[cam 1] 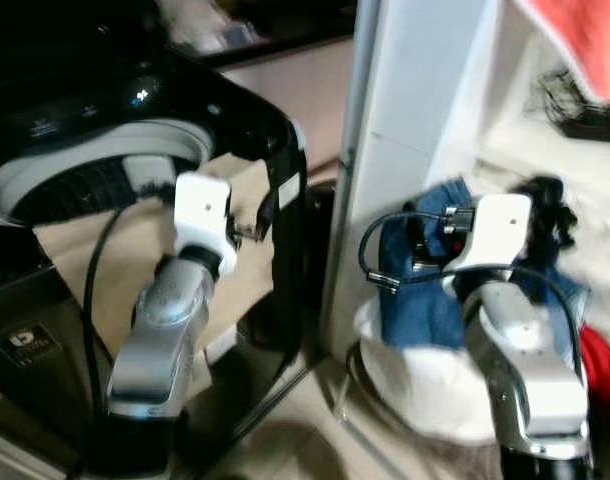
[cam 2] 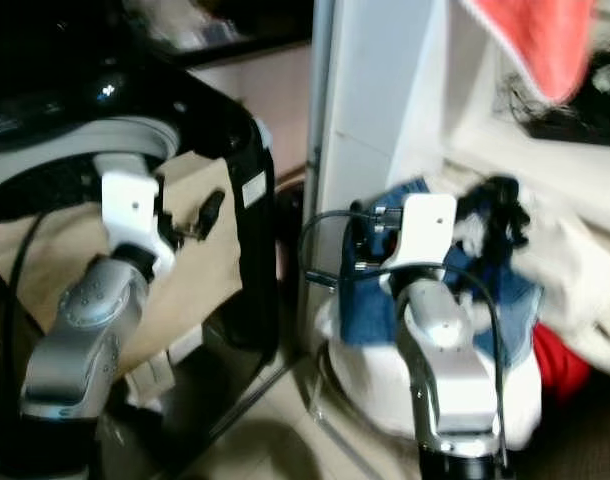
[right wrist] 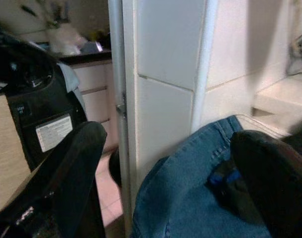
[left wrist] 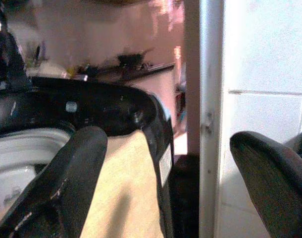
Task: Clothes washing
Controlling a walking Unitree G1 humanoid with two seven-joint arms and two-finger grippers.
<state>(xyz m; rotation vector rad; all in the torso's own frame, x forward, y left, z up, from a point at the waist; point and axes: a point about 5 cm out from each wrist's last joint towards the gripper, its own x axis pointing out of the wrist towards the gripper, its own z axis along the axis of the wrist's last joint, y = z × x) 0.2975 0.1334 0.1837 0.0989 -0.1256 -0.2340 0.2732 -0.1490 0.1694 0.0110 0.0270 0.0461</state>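
White tiled wall (cam 1: 405,110) is dividing the scene. Beside it on one side, the black top-loading washing machine (cam 1: 235,120) is standing open, with a beige cloth (cam 1: 135,250) hanging over its rim. On the other side, blue jeans (cam 1: 425,300) are lying on a pile of clothes (cam 1: 415,380). The left gripper (left wrist: 166,163) is hovering by the rim, fingers (left wrist: 67,183) apart and empty. The right gripper (right wrist: 166,168) is hovering over the jeans, fingers apart. Denim looks thick, soft and rather heavy; gripping a bunched fold probably holds best.
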